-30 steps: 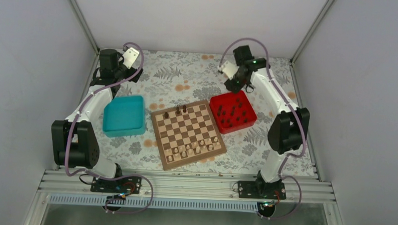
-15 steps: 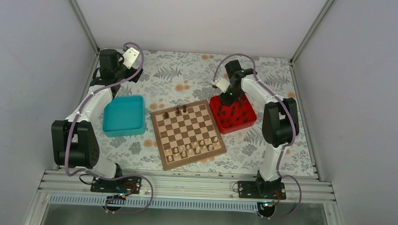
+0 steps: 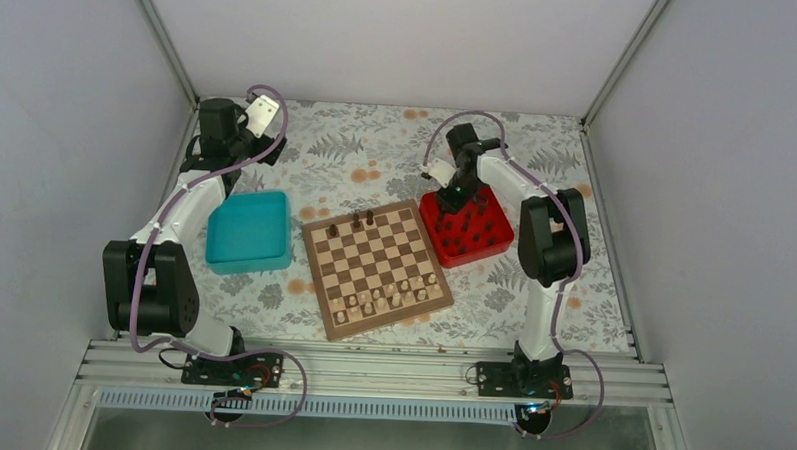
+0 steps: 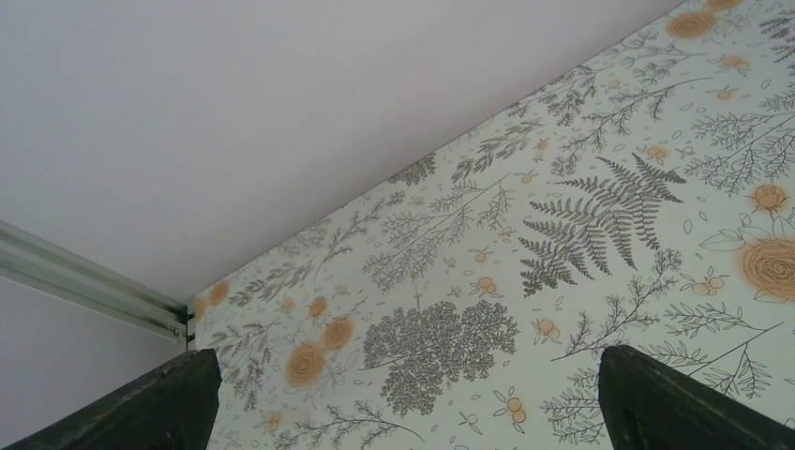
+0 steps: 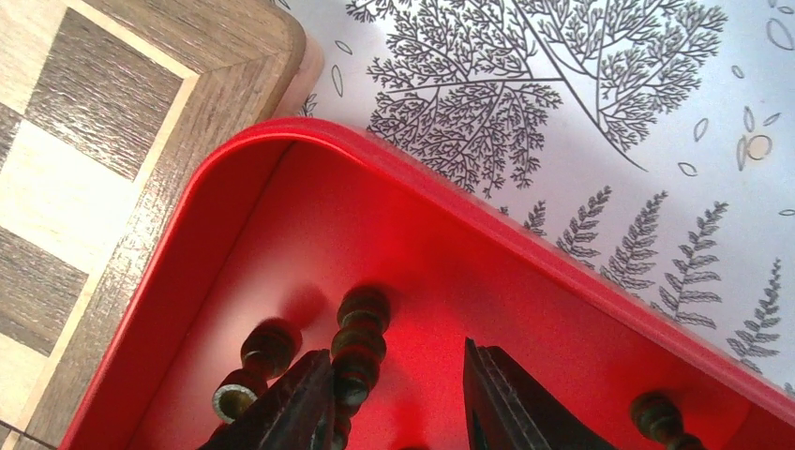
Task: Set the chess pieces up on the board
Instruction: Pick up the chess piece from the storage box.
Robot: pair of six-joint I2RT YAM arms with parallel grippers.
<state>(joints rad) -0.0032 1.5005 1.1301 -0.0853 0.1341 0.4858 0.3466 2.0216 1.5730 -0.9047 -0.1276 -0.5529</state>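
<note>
The board (image 3: 378,265) lies mid-table, with three dark chess pieces (image 3: 356,222) on its far row and pale ones on the near rows. Several more dark chess pieces (image 3: 466,228) lie in the red tray (image 3: 501,236). My right gripper (image 3: 454,194) is down in that tray's far left corner. In the right wrist view its jaws (image 5: 398,380) stand open, and a lying dark piece (image 5: 360,339) rests against the inner side of the left finger (image 5: 298,405). Another dark piece (image 5: 251,364) lies outside that finger. My left gripper (image 3: 263,114) hangs open and empty over the far left of the table.
A teal tray (image 3: 246,230) sits left of the board. The board's corner (image 5: 112,122) lies close beside the red tray's rim (image 5: 450,217). A further dark piece (image 5: 658,413) lies right of the right finger. The enclosure walls stand close at the far side.
My right gripper has come down and forward from above the table into the red tray's far left corner, and its jaws have narrowed. The left arm has not moved.
</note>
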